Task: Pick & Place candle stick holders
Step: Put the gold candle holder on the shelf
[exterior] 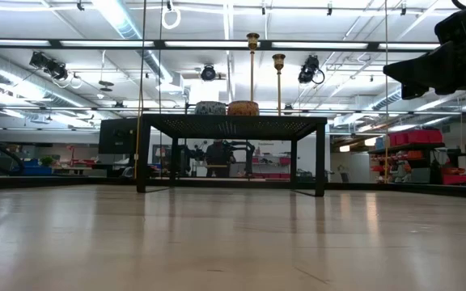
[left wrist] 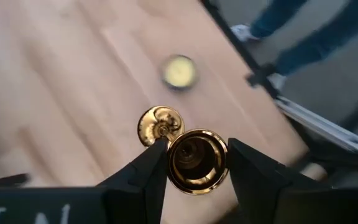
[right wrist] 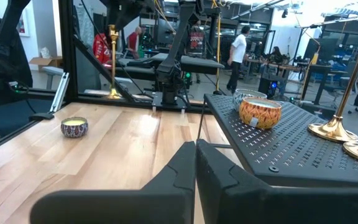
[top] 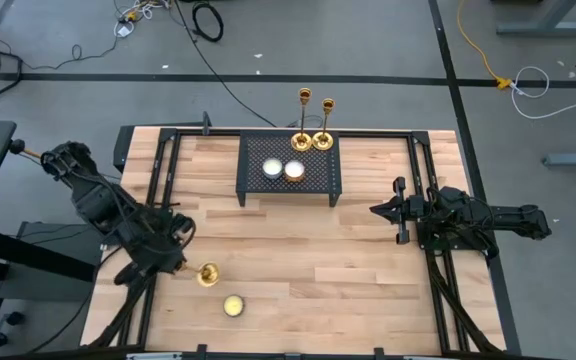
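Observation:
My left gripper [top: 178, 265] is near the table's left front, shut on a gold candlestick [top: 207, 274]. In the left wrist view its cup top [left wrist: 196, 160] sits between my fingers, with the round base [left wrist: 160, 124] below it. The right wrist view shows this candlestick [right wrist: 112, 62] upright. Two more gold candlesticks [top: 302, 138] [top: 324, 138] stand by their bases on the far edge of the black mesh rack [top: 258, 185]. My right gripper [top: 380, 210] is shut and empty at mid-right, pointing toward the table's left. My left gripper pinches the candlestick's cup top, one finger on each side of its rim [left wrist: 174, 165]. The fingers [left wrist: 148, 174] come from above, pointing down along the stem. The candlestick hangs upright below them. In the right wrist view its base [right wrist: 112, 94] looks lifted above the table.
A small candle tin [top: 233, 306] sits on the table near the front edge, close to the held candlestick. Two candle tins [top: 272, 168] [top: 294, 170] sit on the rack. A black frame [top: 168, 135] rims the table. People show in the room beyond.

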`<state>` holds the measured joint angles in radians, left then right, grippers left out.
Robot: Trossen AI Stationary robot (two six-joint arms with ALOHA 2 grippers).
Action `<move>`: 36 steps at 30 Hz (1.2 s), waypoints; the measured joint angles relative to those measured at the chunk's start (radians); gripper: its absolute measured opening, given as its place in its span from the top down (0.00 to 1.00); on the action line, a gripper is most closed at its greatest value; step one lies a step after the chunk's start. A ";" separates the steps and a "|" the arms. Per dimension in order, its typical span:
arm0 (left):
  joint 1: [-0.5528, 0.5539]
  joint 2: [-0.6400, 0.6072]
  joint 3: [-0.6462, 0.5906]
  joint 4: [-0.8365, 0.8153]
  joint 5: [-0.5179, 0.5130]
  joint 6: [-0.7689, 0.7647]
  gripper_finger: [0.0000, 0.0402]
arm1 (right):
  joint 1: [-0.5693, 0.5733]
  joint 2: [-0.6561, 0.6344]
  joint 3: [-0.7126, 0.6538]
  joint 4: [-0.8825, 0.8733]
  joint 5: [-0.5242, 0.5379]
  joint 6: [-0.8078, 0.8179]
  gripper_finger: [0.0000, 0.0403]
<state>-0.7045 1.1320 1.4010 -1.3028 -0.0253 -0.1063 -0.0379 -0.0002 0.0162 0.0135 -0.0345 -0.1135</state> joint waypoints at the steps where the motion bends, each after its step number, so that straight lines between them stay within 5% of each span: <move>1: 0.018 0.000 0.000 0.007 -0.018 0.014 0.61 | 0.000 0.000 0.000 0.000 0.000 0.000 0.97; 26: 0.395 0.060 0.005 0.150 -0.043 0.274 0.61 | 0.000 0.000 0.000 0.000 0.000 0.000 0.97; 36: 0.475 0.061 0.179 0.170 -0.073 0.313 0.61 | 0.000 0.000 0.000 0.000 0.000 0.000 0.97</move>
<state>-0.2291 1.1927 1.5803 -1.1324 -0.0980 0.2070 -0.0376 -0.0002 0.0162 0.0135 -0.0345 -0.1135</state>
